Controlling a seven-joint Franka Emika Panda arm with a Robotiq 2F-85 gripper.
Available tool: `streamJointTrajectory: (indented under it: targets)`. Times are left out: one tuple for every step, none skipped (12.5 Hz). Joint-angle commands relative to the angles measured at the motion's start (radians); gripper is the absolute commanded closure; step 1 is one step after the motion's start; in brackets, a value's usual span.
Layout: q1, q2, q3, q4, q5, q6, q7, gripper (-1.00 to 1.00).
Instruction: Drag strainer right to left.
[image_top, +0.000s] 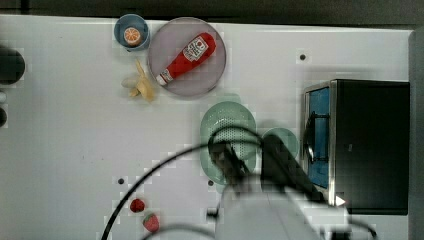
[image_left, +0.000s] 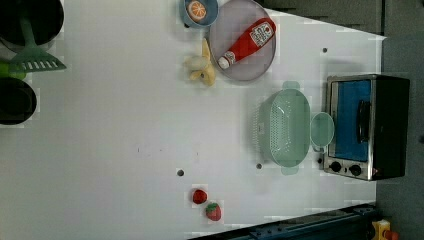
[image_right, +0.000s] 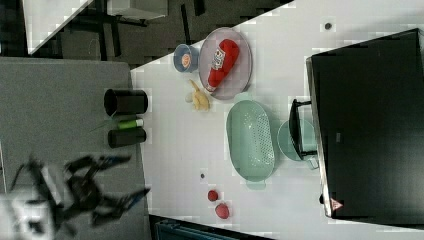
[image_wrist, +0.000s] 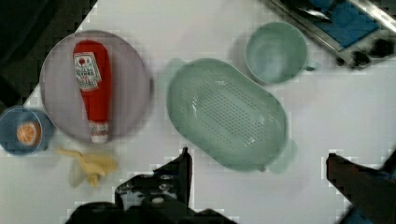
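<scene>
Gripper (image_wrist: 257, 172) is hovering wide open above the strainer (image_wrist: 227, 114); dragging carelessly risks knocking the cup (image_wrist: 275, 51) or plate (image_wrist: 58, 91).

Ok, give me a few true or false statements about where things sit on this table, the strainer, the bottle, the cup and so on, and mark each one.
1. The ketchup bottle lies on the grey plate. True.
2. The strainer holds the two strawberries. False: it is empty; the strawberries lie on the table.
3. The green cup sits between the strainer and the toaster oven. True.
4. The orange slice sits in the green cup. False: it is in the blue bowl.
5. The arm's jaws are shut on the strainer's rim. False: in the wrist view they stand open above the table, off the strainer.
</scene>
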Motion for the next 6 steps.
streamJointTrajectory:
  targets:
    - [-0.006, 0.221, 0.01, -0.205, 0.012, 0.185, 0.154, -1.0]
    - [-0.006, 0.269, 0.012, -0.241, 0.012, 0.277, 0.22, -1.0]
    - [-0.006, 0.32, 0.014, -0.273, 0.012, 0.368, 0.296, -1.0]
    - [-0.005, 0.374, 0.016, -0.298, 0.012, 0.461, 0.366, -1.0]
    - [-0.004, 0.43, 0.017, -0.315, 0.012, 0.551, 0.417, -1.0]
    - [-0.002, 0.488, 0.018, -0.324, 0.012, 0.63, 0.449, -1.0]
